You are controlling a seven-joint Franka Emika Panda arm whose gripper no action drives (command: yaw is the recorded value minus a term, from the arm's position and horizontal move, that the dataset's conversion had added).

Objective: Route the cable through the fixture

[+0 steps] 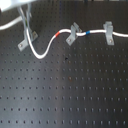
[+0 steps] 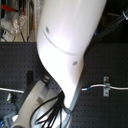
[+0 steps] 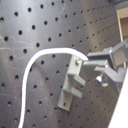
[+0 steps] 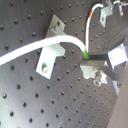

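Second wrist view: the tool (image 4: 93, 64) is clenched on the white cable (image 4: 30, 50), its dark fingers pinching the cord where a short green mark shows. Just beside the tool, the cable lies across the grey metal fixture (image 4: 50, 47), which sits on the black perforated desk (image 4: 30, 100). Farther off, the cable leads to another grey clip (image 4: 105, 12).

In the first wrist view the cable (image 3: 35, 60) bends in an arc over the desk into the tool (image 3: 97, 61), with the fixture (image 3: 71, 85) close by.

In the first exterior view the fixture (image 1: 27, 38) stands toward the first exterior view's left. From it the cable (image 1: 39, 54) dips and rises to a red band (image 1: 57, 34), a middle clip (image 1: 73, 34), a blue band (image 1: 85, 33) and a right clip (image 1: 108, 31).

In the second exterior view the white robot arm (image 2: 67, 45) hides most of the scene — only one clip (image 2: 105, 86) and some cable show clearly.
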